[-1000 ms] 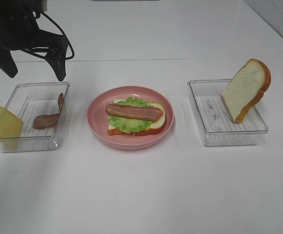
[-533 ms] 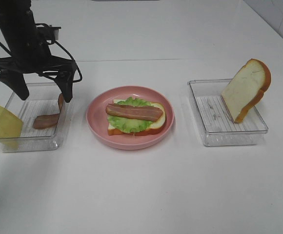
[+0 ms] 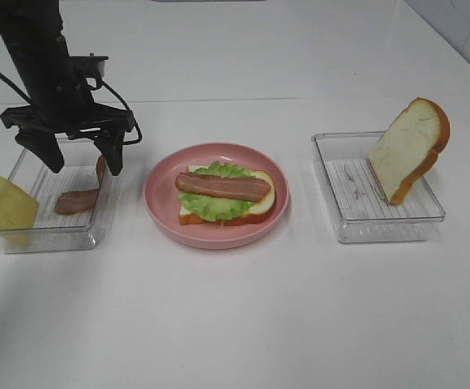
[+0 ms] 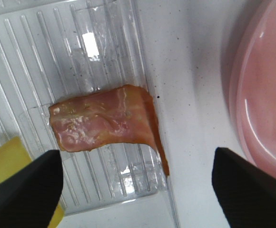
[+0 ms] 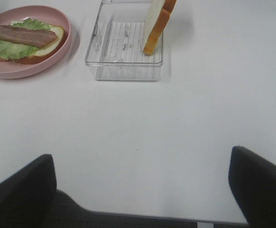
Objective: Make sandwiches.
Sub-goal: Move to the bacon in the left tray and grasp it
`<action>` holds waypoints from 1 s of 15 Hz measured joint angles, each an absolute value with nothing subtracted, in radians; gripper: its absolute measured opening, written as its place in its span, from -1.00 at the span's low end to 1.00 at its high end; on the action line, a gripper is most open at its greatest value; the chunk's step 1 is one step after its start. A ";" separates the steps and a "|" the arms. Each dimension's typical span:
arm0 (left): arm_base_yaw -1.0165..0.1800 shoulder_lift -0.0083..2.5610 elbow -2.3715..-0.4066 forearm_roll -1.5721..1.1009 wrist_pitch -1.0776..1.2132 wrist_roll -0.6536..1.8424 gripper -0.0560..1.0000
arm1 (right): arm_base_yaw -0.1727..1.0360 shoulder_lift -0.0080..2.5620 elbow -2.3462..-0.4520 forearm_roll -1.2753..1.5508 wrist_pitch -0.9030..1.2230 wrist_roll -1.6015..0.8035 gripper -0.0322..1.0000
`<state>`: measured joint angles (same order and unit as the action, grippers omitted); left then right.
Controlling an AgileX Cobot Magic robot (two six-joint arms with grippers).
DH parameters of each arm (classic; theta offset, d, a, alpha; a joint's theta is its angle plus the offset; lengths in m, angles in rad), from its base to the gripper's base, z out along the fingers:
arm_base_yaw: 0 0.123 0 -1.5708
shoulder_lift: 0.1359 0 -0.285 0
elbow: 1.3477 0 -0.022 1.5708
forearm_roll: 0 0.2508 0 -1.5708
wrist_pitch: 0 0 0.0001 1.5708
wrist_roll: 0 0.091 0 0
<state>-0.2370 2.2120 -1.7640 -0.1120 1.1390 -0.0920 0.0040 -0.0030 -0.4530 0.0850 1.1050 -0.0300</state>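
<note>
The left gripper (image 3: pixel 83 164) has been dropping toward the left tray (image 3: pixel 49 235), jaws open and empty; it is needing to centre on the spare bacon strip (image 4: pixel 102 118), one end curling up the tray wall; the half-built sandwich (image 3: pixel 225 194) is sitting on the pink plate (image 3: pixel 219 237); the right gripper (image 5: pixel 142 178) is hanging open, unseen from the high camera.

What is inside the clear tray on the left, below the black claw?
A reddish bacon strip curling up one wall, and a yellow cheese square leaning over the outer edge. The cheese hides that corner.
</note>
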 joint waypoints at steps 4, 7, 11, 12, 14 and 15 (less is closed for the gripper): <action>-0.237 2.229 -1.764 -0.112 1.135 -0.092 0.48 | 0.004 -0.003 -0.453 0.085 1.105 -0.030 0.88; -0.237 2.230 -1.764 -0.112 1.135 -0.091 0.12 | 0.004 -0.003 -0.453 0.085 1.105 -0.030 0.88; -0.237 2.230 -1.764 -0.112 1.135 -0.072 -0.25 | 0.004 -0.003 -0.453 0.085 1.105 -0.030 0.88; -0.237 2.230 -1.764 -0.112 1.135 -0.066 -0.31 | 0.004 -0.003 -0.453 0.085 1.105 -0.030 0.88; -0.237 2.230 -1.764 -0.112 1.135 -0.059 -0.37 | 0.004 -0.003 -0.453 0.085 1.105 -0.030 0.88; -0.237 2.230 -1.764 -0.120 1.135 -0.049 -0.41 | 0.004 -0.003 -0.453 0.085 1.105 -0.030 0.88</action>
